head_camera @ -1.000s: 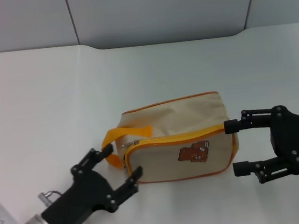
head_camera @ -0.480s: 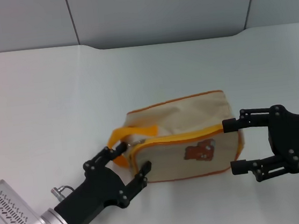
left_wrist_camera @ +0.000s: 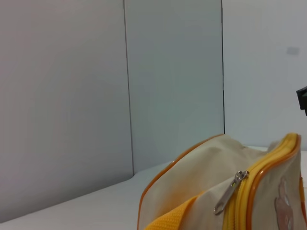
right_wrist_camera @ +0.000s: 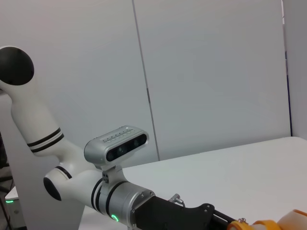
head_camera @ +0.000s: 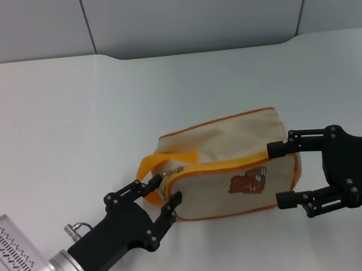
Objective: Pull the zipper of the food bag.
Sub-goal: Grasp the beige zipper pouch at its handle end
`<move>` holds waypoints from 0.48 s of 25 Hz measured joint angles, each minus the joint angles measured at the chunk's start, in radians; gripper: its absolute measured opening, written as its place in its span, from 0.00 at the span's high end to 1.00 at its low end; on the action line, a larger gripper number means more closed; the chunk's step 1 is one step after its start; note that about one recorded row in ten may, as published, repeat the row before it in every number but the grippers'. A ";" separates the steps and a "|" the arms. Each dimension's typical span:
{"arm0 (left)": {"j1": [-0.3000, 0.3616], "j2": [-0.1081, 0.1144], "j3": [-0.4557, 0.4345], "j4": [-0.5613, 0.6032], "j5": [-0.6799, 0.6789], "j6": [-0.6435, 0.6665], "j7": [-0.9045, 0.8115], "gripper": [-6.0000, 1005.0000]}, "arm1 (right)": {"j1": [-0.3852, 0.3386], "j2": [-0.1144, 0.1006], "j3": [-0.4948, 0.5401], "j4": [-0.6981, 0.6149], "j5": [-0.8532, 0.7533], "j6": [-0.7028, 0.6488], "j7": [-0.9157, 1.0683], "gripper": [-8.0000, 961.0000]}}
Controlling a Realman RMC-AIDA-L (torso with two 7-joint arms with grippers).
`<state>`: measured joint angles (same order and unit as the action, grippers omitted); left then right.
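The beige food bag (head_camera: 228, 146) with orange piping, an orange loop handle (head_camera: 164, 161) and a brown bear patch (head_camera: 247, 182) lies on the white table. Its zipper (head_camera: 220, 166) runs along the front panel's upper edge, with the silver pull tab (head_camera: 164, 175) at the bag's left end. The tab also shows in the left wrist view (left_wrist_camera: 229, 192). My left gripper (head_camera: 157, 199) is closing, its fingers on either side of the bag's left end by the tab. My right gripper (head_camera: 279, 173) is open around the bag's right end.
The white table (head_camera: 68, 122) stretches behind the bag to a grey panelled wall (head_camera: 186, 10). The left arm (right_wrist_camera: 120, 196) also shows in the right wrist view.
My left gripper has moved forward and right to the bag's left end. The bag has shifted a little to the right, toward my right gripper.
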<state>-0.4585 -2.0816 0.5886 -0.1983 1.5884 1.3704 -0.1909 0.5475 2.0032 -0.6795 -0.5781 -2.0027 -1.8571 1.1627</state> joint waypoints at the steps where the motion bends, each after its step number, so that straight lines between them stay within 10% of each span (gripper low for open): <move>1: 0.000 0.000 -0.002 0.001 0.000 0.002 0.000 0.55 | 0.000 0.000 0.000 0.000 0.000 0.000 0.000 0.13; 12: -0.005 0.000 -0.004 0.011 0.000 0.016 -0.003 0.66 | -0.003 0.008 0.027 -0.016 0.004 0.001 0.000 0.13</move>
<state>-0.4633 -2.0816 0.5847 -0.1870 1.5880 1.3868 -0.1937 0.5446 2.0113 -0.6521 -0.5944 -1.9991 -1.8560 1.1627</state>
